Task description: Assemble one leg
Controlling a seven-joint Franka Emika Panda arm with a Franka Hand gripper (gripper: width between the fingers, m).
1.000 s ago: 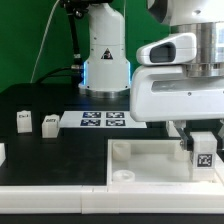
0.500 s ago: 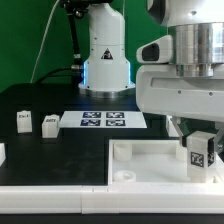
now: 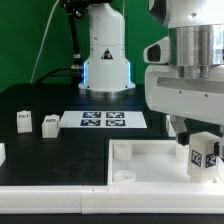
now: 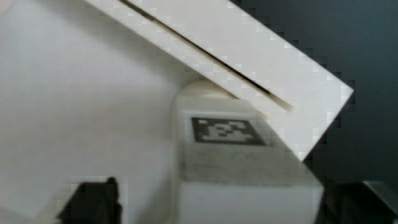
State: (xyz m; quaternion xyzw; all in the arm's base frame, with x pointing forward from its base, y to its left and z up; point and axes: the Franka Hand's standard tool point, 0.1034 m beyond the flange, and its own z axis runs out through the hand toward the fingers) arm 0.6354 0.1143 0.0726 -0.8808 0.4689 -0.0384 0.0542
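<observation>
My gripper (image 3: 203, 150) is opening around a leg (image 3: 204, 156), a small white block with a square marker tag. The leg sits slightly tilted at the near right corner of the large white tray-like piece (image 3: 150, 165). In the wrist view the leg (image 4: 240, 150) stands between my two dark fingers (image 4: 93, 200), with the tray's rim running behind it. Two more legs (image 3: 23, 120) (image 3: 49, 124) stand on the black table at the exterior view's left. A third leg (image 3: 2, 152) shows partly at the left edge.
The marker board (image 3: 103, 120) lies flat behind the tray. The robot's white base (image 3: 105, 60) stands at the back. A corner socket (image 3: 124, 172) shows in the tray's left part.
My gripper has turned in place. The leg has turned, so its tag now sits tilted.
</observation>
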